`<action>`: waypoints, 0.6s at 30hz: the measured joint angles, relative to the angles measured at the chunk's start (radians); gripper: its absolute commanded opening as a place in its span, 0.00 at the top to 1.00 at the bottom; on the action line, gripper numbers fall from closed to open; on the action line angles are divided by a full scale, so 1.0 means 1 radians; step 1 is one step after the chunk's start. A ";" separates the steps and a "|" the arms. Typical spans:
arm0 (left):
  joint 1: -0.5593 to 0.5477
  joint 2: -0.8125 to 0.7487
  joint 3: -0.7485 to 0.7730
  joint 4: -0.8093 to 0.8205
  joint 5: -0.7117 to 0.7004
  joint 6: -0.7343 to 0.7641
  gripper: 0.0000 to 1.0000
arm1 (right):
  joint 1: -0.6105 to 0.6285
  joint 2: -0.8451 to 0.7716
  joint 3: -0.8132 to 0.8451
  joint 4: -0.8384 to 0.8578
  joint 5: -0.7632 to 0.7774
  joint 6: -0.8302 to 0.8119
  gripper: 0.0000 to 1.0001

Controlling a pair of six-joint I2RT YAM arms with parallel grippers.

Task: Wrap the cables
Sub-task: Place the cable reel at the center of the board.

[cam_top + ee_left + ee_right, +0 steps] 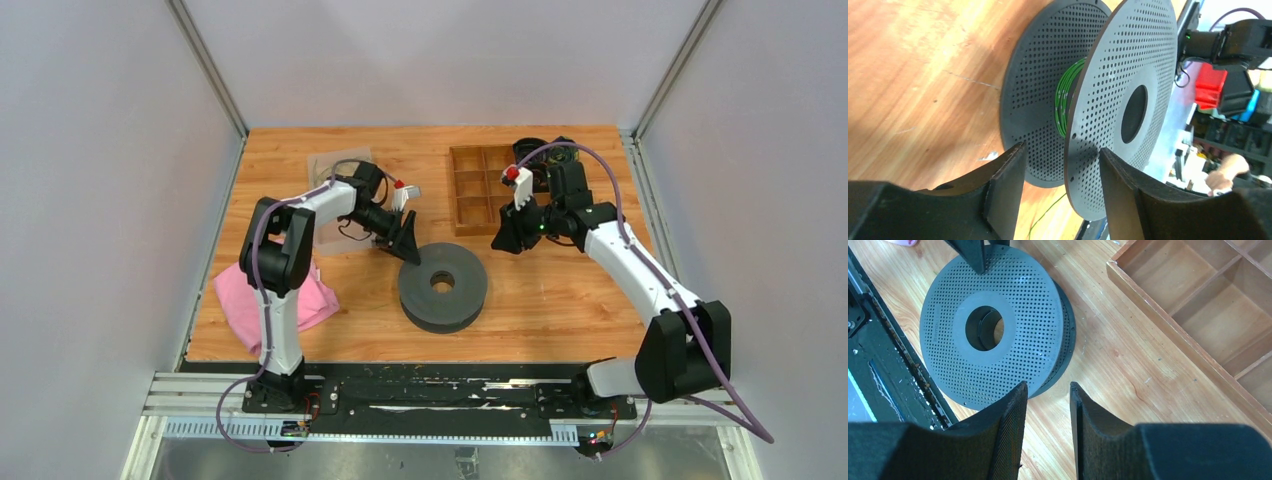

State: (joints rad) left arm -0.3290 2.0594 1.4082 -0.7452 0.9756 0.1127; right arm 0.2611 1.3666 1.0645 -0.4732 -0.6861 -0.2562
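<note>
Cable [1064,100] sitting as thin green winding on core of black spool [442,287], between perforated discs. One loose strand [1045,216] trailing onto table [560,290]. Left gripper [1062,150] hovering at spool rim, jaws standing apart, straddling upper disc edge, clamping nothing. Right gripper [1048,386] hanging near spool, jaws parted narrowly, empty. Judging cable light, limp, springy, slippery, prone to kinking. Best hold: pinching loose strand near spool, keeping tension while winding.
</note>
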 measured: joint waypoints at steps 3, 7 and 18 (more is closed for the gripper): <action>0.016 -0.049 -0.003 0.006 -0.058 0.024 0.33 | 0.031 -0.013 -0.006 0.000 0.021 -0.006 0.62; 0.050 -0.200 -0.058 0.045 -0.135 0.053 0.20 | 0.119 -0.017 -0.011 0.010 0.102 -0.004 0.50; 0.073 -0.700 -0.388 0.193 -0.344 0.285 0.08 | 0.484 0.051 -0.032 0.118 0.484 0.002 0.39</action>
State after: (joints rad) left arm -0.2562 1.3590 1.0203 -0.5522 0.6312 0.3977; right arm 0.7448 1.4178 1.0321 -0.3553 -0.2020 -0.2546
